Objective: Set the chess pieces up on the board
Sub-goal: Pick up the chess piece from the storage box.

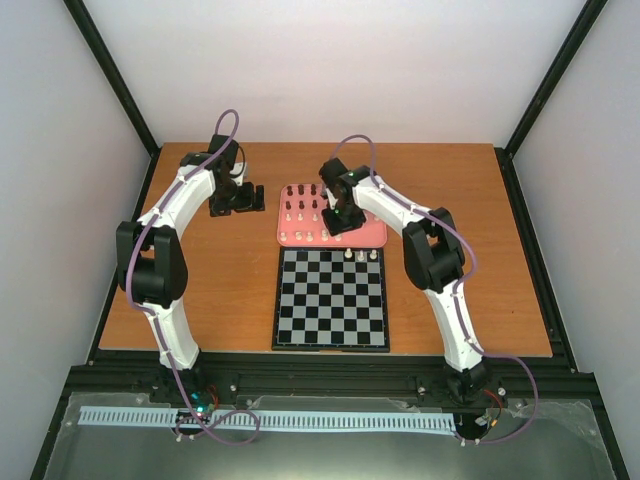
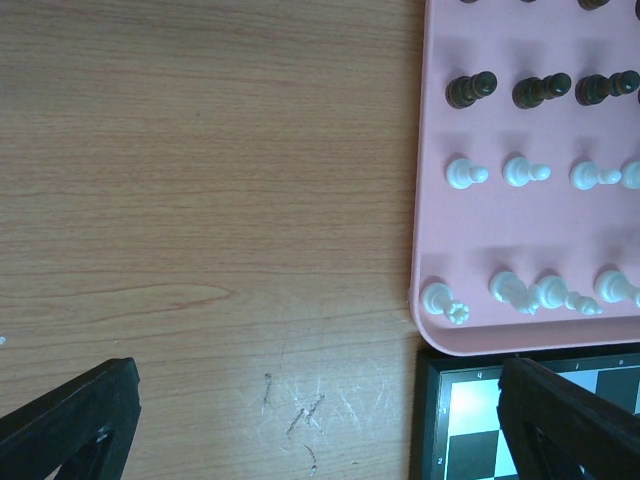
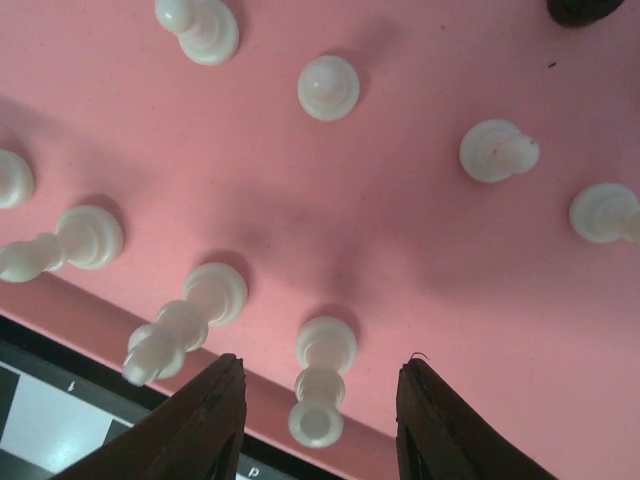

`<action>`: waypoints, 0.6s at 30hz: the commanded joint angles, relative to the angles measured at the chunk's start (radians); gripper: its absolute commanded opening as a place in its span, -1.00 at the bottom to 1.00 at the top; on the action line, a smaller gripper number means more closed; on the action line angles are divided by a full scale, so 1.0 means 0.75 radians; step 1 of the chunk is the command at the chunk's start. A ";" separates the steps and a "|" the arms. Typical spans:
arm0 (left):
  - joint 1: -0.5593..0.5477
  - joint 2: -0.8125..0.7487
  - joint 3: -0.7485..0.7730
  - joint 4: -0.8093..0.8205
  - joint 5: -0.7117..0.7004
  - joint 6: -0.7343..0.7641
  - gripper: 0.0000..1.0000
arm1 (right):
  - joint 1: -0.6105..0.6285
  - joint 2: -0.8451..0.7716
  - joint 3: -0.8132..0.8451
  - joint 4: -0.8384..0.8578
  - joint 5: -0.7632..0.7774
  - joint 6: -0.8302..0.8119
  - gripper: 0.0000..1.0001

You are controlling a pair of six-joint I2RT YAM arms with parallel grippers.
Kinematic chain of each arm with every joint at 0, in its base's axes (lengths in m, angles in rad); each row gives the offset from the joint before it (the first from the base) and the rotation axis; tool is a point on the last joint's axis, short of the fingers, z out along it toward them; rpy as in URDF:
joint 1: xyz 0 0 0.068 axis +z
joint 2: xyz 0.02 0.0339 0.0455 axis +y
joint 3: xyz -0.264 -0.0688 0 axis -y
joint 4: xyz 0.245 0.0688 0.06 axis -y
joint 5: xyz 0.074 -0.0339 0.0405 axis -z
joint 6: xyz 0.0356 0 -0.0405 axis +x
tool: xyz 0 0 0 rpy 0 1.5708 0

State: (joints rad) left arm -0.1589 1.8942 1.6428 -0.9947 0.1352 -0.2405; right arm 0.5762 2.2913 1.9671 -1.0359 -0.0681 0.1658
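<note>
The checkered board (image 1: 330, 310) lies at the table's near centre, with three cream-white chess pieces (image 1: 360, 256) on its far right row. The pink tray (image 1: 375, 236) behind it holds rows of white and dark pieces. My right gripper (image 1: 343, 218) hangs low over the tray's near edge; in the right wrist view it (image 3: 320, 425) is open, its jaws on either side of an upright white piece (image 3: 322, 385) without touching it. My left gripper (image 1: 238, 204) is open and empty over bare table left of the tray (image 2: 500, 230). The board's corner (image 2: 470, 400) shows by its right finger (image 2: 570, 420).
In the left wrist view the tray holds dark pieces (image 2: 470, 90) in a far row and white pieces (image 2: 465, 173) nearer, one white piece (image 2: 440, 298) at the tray's near left corner. Other white pieces (image 3: 180, 325) stand close to the right gripper. Black frame posts bound the table.
</note>
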 commanded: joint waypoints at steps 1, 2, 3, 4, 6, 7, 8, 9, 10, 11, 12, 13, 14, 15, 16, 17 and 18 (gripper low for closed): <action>0.001 -0.006 0.025 0.000 0.010 -0.004 0.99 | -0.011 0.061 0.058 -0.022 -0.009 0.015 -0.18; 0.000 -0.006 0.025 -0.003 0.008 -0.004 1.00 | -0.014 0.066 0.062 -0.023 -0.011 0.015 -0.20; 0.001 -0.004 0.025 -0.002 0.007 -0.003 0.99 | -0.014 0.069 0.061 -0.022 -0.016 0.014 -0.21; 0.001 -0.004 0.025 -0.002 0.006 -0.003 1.00 | -0.015 0.071 0.064 -0.020 -0.017 0.015 -0.23; 0.001 -0.003 0.025 -0.002 0.005 -0.002 1.00 | -0.017 0.078 0.070 -0.023 -0.018 0.016 -0.25; 0.001 0.000 0.025 -0.003 0.004 -0.002 0.99 | -0.018 0.081 0.075 -0.023 -0.016 0.016 -0.28; 0.001 0.000 0.025 -0.003 0.005 -0.002 0.99 | -0.018 0.085 0.079 -0.025 -0.014 0.017 -0.33; 0.001 0.002 0.026 -0.001 0.006 -0.003 0.99 | -0.018 0.087 0.082 -0.025 -0.012 0.018 -0.38; 0.001 0.002 0.027 -0.002 0.007 -0.003 1.00 | -0.018 0.087 0.085 -0.024 -0.010 0.016 -0.40; 0.001 0.004 0.027 -0.002 0.006 -0.003 1.00 | -0.017 0.086 0.085 -0.025 -0.009 0.017 -0.40; 0.001 0.004 0.028 -0.002 0.007 -0.003 0.99 | -0.018 0.088 0.086 -0.024 -0.009 0.015 -0.40; 0.001 0.006 0.029 -0.001 0.008 -0.003 0.99 | -0.018 0.090 0.088 -0.022 -0.009 0.014 -0.40; 0.000 0.006 0.029 -0.002 0.008 -0.003 0.99 | -0.018 0.090 0.088 -0.022 -0.009 0.014 -0.45; 0.001 0.006 0.029 -0.002 0.008 -0.003 0.99 | -0.018 0.091 0.094 -0.025 -0.009 0.014 -0.53; 0.001 0.005 0.029 -0.002 0.009 -0.002 0.99 | -0.018 0.094 0.095 -0.027 -0.009 0.014 -0.63; 0.001 0.004 0.029 -0.002 0.008 -0.003 1.00 | -0.017 0.093 0.095 -0.027 -0.008 0.013 -0.71; 0.001 0.006 0.029 -0.001 0.008 -0.003 0.99 | -0.018 0.091 0.095 -0.029 -0.008 0.012 -0.76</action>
State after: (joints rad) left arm -0.1589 1.8942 1.6428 -0.9947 0.1352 -0.2405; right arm 0.5663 2.3440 2.0106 -1.0447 -0.0719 0.1780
